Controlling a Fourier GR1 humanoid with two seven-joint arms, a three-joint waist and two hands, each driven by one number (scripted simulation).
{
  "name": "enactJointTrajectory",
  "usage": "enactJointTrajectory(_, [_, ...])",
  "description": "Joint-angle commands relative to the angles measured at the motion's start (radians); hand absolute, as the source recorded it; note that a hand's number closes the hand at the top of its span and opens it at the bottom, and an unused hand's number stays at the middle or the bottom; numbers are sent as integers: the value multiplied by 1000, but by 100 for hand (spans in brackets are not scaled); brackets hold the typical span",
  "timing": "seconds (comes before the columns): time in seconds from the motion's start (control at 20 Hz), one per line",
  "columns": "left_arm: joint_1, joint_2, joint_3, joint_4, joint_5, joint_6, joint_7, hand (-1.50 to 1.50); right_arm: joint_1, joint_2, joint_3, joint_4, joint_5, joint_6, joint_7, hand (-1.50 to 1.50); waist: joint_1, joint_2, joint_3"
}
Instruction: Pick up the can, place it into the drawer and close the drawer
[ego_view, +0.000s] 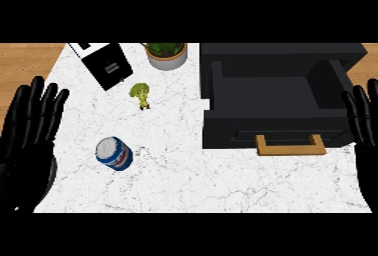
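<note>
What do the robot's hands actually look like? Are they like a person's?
Roughly, yes. The left hand and right hand are all black, each with long slender fingers shaped much like a person's. Faint ridges cross the fingers like segments. No cables, markings or sleeves show, and the forearms are barely visible here.

The can (114, 153) lies near the counter's (192, 185) left edge, the open drawer (277, 100) at its right edge, broccoli (140, 95) between, a potted plant (167, 54) at the far edge.
</note>
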Motion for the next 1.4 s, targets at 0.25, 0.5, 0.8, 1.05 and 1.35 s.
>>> enactJointTrajectory(0.25, [-28, 108, -53, -2, 321, -335, -39, -150, 2, 30, -7, -27, -6, -21, -1, -150, 0, 33, -6])
enactJointTrajectory(0.5, [105, 207, -20, 33, 288, -315, 209, -150, 91, 39, -7, 25, 10, -67, 226, -150, 12, 32, -5])
enactJointTrajectory(0.8, [144, 195, 39, 0, 344, -361, 249, -150, 129, 63, 28, -50, 58, -72, 276, -150, 10, 31, -5])
enactJointTrajectory(1.05, [126, 170, 81, 22, 371, -363, 296, -150, 191, 89, 20, -11, 63, -39, 167, -150, 8, 32, -5])
enactJointTrajectory(1.35, [152, 153, 108, -6, 353, -362, 343, -150, 189, 61, -83, 77, -16, 33, 81, -150, 9, 32, -5])
